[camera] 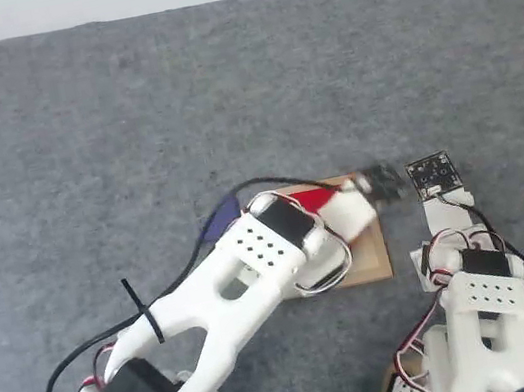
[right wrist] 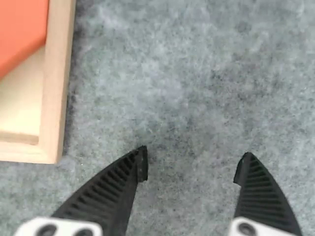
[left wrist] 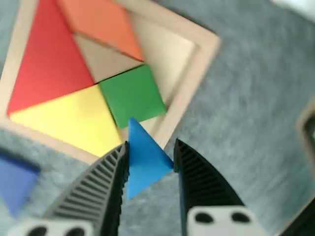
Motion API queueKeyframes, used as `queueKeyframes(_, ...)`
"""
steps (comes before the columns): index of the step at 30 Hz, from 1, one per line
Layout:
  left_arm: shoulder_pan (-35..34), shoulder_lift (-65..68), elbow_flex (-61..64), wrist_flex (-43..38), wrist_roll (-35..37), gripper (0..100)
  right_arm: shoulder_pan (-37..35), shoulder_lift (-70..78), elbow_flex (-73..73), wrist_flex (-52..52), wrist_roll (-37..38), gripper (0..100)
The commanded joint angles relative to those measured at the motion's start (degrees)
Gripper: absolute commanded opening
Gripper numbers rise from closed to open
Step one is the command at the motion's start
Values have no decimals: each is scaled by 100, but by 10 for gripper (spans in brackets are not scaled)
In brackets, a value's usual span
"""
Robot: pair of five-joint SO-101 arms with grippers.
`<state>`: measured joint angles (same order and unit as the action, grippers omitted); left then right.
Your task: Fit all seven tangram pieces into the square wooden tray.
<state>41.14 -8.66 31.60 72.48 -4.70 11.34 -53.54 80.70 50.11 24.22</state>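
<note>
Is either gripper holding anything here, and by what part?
The left gripper holds the blue triangle, pinched across two of its edges near the middle, one corner pointing toward the tray. The right gripper is open and empty.

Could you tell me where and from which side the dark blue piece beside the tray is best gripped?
Probably from above: the dark blue piece lies flat on the mat, so only its thin edges offer a hold. Pinch two opposite edges, staying clear of the tray wall near it. Its outline is blurred.
</note>
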Motion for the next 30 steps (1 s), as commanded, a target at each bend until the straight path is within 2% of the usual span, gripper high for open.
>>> queueKeyframes(1,-35,-132,-251,-132,1732,105,-66,-101,-9,-84,97,296)
queueKeyframes(8,-686,-123,-259,-862,3147,115,-66,-101,-9,-84,97,296)
queueKeyframes(10,-791,-123,-268,-985,3525,169,-66,-101,-9,-84,97,296)
queueKeyframes(14,-721,-123,-251,-993,4290,368,-66,-101,-9,-84,97,296)
queueKeyframes(17,-554,-123,-242,-985,4651,409,-66,-101,-9,-84,97,296)
queueKeyframes(20,-536,-132,-286,-1187,4624,408,-66,-101,-9,-84,97,296)
queueKeyframes(23,-1020,-114,-215,-1873,4466,408,-66,-101,-9,-84,97,296)
queueKeyframes(26,-1486,18,-101,-2330,3815,408,-66,-101,-9,-84,97,296)
queueKeyframes(30,-1741,545,-119,-2374,2725,404,-66,-101,-9,-84,97,296)
